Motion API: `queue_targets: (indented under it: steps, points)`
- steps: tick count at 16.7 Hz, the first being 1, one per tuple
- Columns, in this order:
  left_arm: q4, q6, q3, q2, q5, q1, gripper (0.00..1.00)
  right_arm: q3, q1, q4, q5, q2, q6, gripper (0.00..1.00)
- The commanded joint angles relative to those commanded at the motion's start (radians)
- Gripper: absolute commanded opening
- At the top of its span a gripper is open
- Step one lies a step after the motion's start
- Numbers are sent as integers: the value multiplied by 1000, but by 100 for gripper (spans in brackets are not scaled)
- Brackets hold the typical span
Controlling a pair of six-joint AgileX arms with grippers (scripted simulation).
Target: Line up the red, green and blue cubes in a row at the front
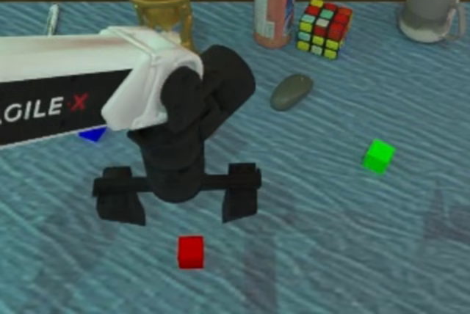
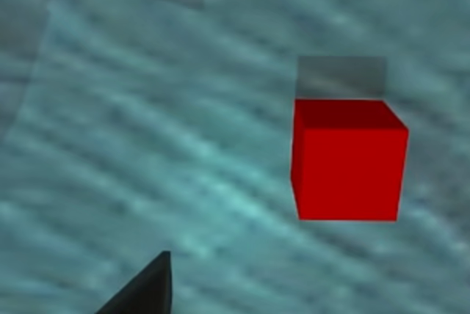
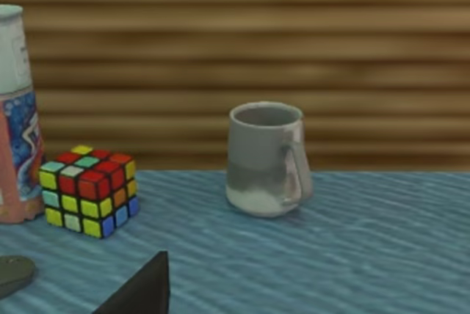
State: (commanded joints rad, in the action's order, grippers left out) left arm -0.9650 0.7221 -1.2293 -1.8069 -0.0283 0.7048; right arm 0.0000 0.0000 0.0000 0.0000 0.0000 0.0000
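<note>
The red cube [image 1: 190, 252] lies alone near the front edge, a little left of centre. Just behind it the left gripper [image 1: 180, 200] hangs over the table [image 1: 330, 255] with its fingers spread wide and nothing between them. I judge the step in hand is to fetch the next cube, so the arm should rise straight first and not sweep low, or it may push the red cube out of its place. The green cube [image 1: 379, 155] sits well apart at the right, mid table. The blue cube [image 1: 93, 135] is mostly hidden under the left arm; only one corner shows, so its pose is hard to tell. The right gripper does not appear from above; its wrist view faces the mug [image 3: 267, 158] and puzzle cube [image 3: 89, 191], and I cannot tell how its fingers stand.
</note>
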Motion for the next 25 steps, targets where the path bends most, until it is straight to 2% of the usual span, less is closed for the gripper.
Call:
queue_targets:
  steps: [5, 10, 16, 21, 25]
  points:
    - [8, -3, 10, 5, 0, 1, 100, 10, 2, -6, -1, 10, -4, 100]
    - [104, -53, 153, 184, -5, -80, 100, 207, 41, -128, -4, 218, -82, 100]
    - [299, -189, 517, 586, -10, -272, 100, 647, 117, -411, -1, 788, -258, 100]
    - [492, -368, 864, 1004, -6, -454, 100, 1047, 189, -683, 1, 1375, -421, 100]
    - [661, -518, 1064, 1354, 3, -576, 100, 1330, 241, -873, 1, 1757, -537, 100]
